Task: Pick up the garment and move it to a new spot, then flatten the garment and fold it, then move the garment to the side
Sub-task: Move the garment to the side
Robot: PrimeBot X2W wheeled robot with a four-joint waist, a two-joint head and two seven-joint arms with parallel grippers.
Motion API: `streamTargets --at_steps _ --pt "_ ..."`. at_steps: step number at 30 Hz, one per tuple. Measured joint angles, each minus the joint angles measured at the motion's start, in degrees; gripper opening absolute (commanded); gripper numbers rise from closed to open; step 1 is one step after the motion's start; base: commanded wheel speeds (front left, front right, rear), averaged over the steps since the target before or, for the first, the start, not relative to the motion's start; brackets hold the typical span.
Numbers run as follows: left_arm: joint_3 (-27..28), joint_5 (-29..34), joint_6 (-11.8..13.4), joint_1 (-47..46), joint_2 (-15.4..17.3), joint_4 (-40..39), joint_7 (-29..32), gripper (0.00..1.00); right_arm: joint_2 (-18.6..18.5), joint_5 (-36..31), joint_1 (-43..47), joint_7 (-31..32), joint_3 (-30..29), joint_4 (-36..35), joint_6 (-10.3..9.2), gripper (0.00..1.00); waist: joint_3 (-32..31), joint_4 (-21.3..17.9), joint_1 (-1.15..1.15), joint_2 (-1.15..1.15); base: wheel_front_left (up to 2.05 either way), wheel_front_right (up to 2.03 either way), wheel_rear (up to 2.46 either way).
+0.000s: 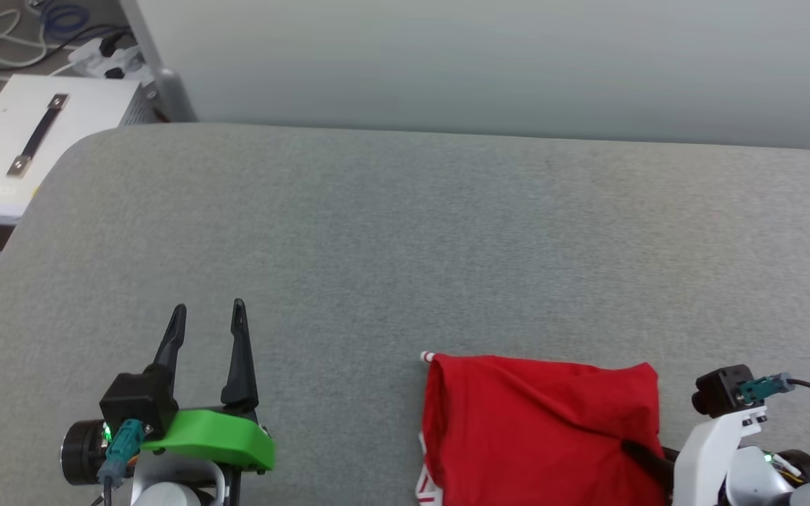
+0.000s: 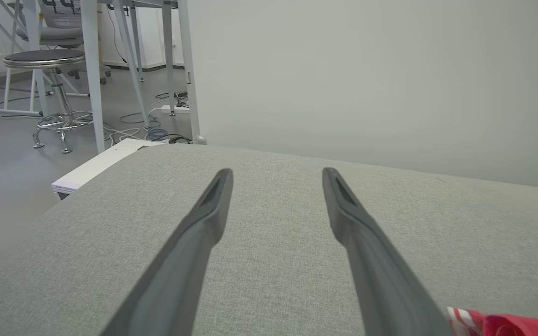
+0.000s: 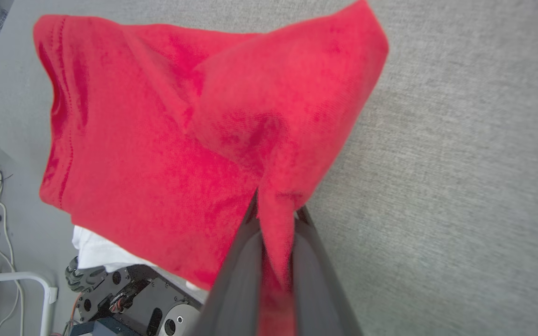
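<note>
The right gripper [image 3: 276, 212] is clamped on a fold of the red soft-fabric jersey [image 3: 166, 140], which is bunched at the near right edge of the grey cloth-covered table [image 1: 405, 232]. The left gripper [image 1: 208, 316] is held apart over bare cloth, well to the left. A pale wall [image 1: 489, 63] is seen behind. The jersey's lettering is hidden and its lower part cut off. One jersey and two grippers are counted.

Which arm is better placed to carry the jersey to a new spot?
Right: the right gripper is shut on the red jersey; the left gripper stands open over the table, apart from it.
</note>
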Motion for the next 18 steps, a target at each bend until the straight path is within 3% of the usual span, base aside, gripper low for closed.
streamTargets --at_steps 10,18 --pt "0.2 0.0 0.1 1.7 1.3 -2.1 0.1 1.00 -3.6 -2.2 -0.6 4.5 -4.1 -0.9 -0.01 0.00 -1.7 -6.7 0.00 0.00 0.00 0.00 0.00" --pt "-0.6 0.6 0.0 -0.2 1.2 -3.5 0.1 1.00 -7.3 -3.6 -10.1 5.7 -6.6 4.3 -0.01 0.00 0.7 -12.7 0.00 0.00 0.00 0.00 0.00"
